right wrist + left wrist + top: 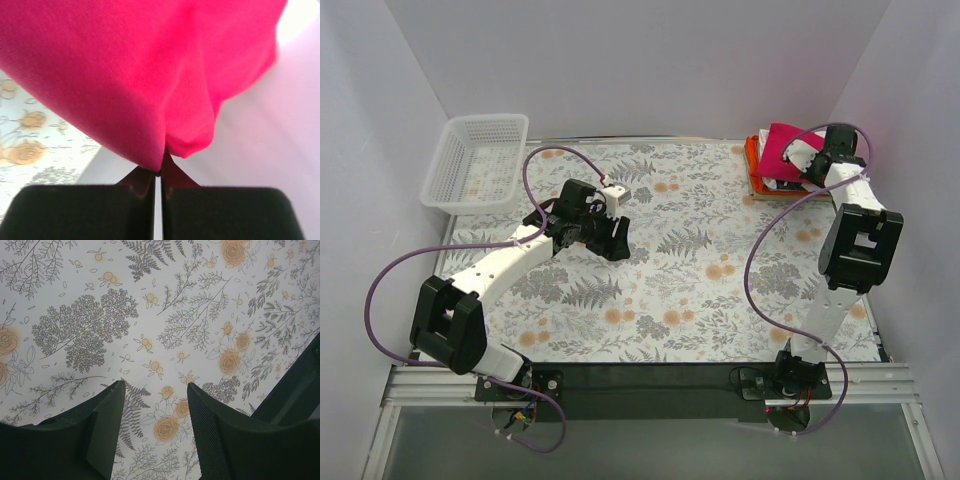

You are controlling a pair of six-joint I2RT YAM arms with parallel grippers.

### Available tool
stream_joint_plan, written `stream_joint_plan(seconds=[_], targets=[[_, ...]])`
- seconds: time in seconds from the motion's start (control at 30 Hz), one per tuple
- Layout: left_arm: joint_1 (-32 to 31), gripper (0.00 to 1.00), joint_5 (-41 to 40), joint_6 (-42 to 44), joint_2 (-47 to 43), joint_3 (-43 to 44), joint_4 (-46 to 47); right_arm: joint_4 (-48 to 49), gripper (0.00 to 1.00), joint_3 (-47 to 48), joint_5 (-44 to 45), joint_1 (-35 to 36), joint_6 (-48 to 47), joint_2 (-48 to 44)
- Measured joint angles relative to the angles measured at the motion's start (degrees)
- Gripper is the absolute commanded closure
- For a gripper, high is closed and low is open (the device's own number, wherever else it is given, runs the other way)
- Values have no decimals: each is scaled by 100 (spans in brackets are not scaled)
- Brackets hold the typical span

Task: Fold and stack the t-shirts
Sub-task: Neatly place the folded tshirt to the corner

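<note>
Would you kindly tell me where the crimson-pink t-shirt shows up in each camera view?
Top external: the crimson-pink t-shirt is at upper right, over the far right corner of the floral tablecloth.
Left wrist: not in it.
Right wrist: it fills the upper frame, pinched by the right gripper at bottom centre.
Shared landmark: the floral tablecloth, visible in all three views.

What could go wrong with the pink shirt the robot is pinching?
1. The right gripper pinches only a small fold of the crimson-pink t-shirt, so the cloth might slip out.
2. The shirt is bunched up over the orange t-shirt; pulling it could drag that pile askew.
3. The left gripper is open over the flowered tablecloth, far away, so it probably cannot help catch it.
</note>
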Motion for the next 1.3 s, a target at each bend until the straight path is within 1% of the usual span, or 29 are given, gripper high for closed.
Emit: stream_joint_plan(seconds=[0.4,0.53,0.57,0.6,0.63,0.67,0.7,0.73,0.77,0.8,0.83,0.87,0.93,0.97,1.0,1.03,1.1,1.2,1.3], targets=[[0,50,-4,61,0,0,-26,636,99,-310,50,-240,-645,-52],[0,50,-9,68,0,0,-39,901,98,-658,55,-295,-807,-74],[0,50,-11,68,0,0,-44,975,93,-787,55,-299,-850,-96],[0,49,-20,68,0,0,-44,997,81,-901,50,-299,-890,-109],[0,48,-26,70,2,0,-44,1001,75,-977,50,-299,-903,-116],[0,47,-31,68,0,0,-46,1021,72,-1027,61,-299,-929,-116],[0,46,-39,66,0,0,-48,1043,64,-1060,68,-302,-953,-116],[7,45,-42,63,2,0,-50,1062,59,-1071,83,-304,-964,-118],[13,45,-39,61,0,4,-59,1093,55,-1078,96,-306,-968,-129],[22,38,-31,50,0,13,-79,1102,50,-1082,96,-313,-970,-168],[39,29,-7,55,0,24,-94,1082,47,-1088,92,-315,-953,-234],[68,28,35,50,2,46,-127,1045,45,-1091,48,-317,-940,-328],[160,27,164,-24,0,116,-197,868,34,-1084,-109,-315,-831,-625],[223,15,249,-52,-2,155,-199,678,29,-1058,-221,-297,-737,-844],[297,9,323,-68,-17,190,-197,494,23,-994,-319,-293,-625,-1010],[385,8,455,-131,-42,221,-199,251,17,-852,-444,-282,-457,-1182],[619,7,710,-264,-111,262,-201,-258,2,-411,-796,-251,-81,-1456],[1036,6,957,-470,-203,356,-240,-883,2,282,-1342,-170,678,-1753],[1519,6,1161,-636,-208,616,-409,-1449,2,723,-1886,-33,1596,-1982]])
